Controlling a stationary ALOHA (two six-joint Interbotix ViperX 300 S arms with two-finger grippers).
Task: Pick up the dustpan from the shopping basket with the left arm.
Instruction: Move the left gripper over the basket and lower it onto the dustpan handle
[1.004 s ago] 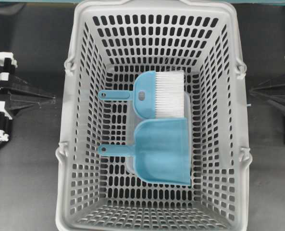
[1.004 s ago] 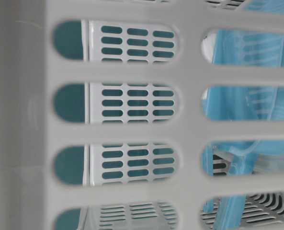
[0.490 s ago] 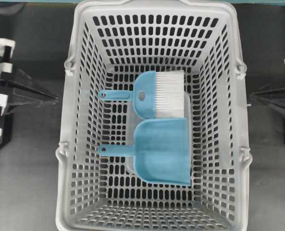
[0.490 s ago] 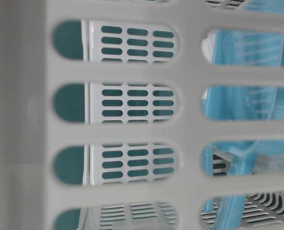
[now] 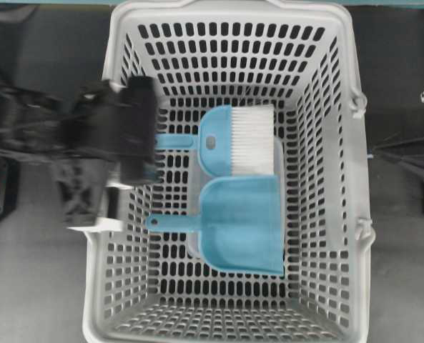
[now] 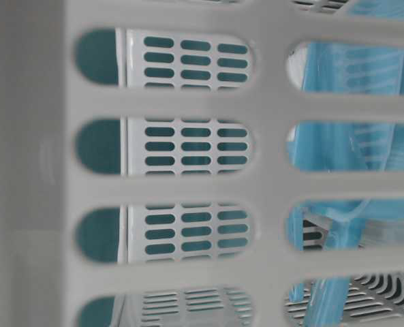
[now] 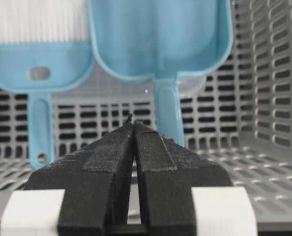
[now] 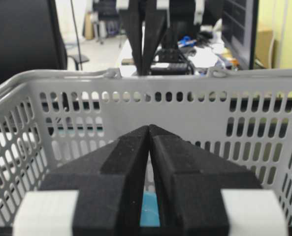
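The dustpan (image 5: 242,225), the only one here, lies flat on the slotted bottom of the one shopping basket (image 5: 229,16), its thin handle pointing toward my left side. Just beside it lies a single blue hand brush (image 5: 229,141) with white bristles, its handle pointing the same way. Both rest partly over one clear tray (image 7: 187,87) on the basket floor. I have two tools. My left tool (image 7: 133,125) is pressed closed with nothing between its fingers, and its arm shows blurred over the basket's left rim, above the brush handle. My right tool (image 8: 149,129) is also closed on nothing and sits outside the basket's right wall, over the dark desk (image 5: 40,286).
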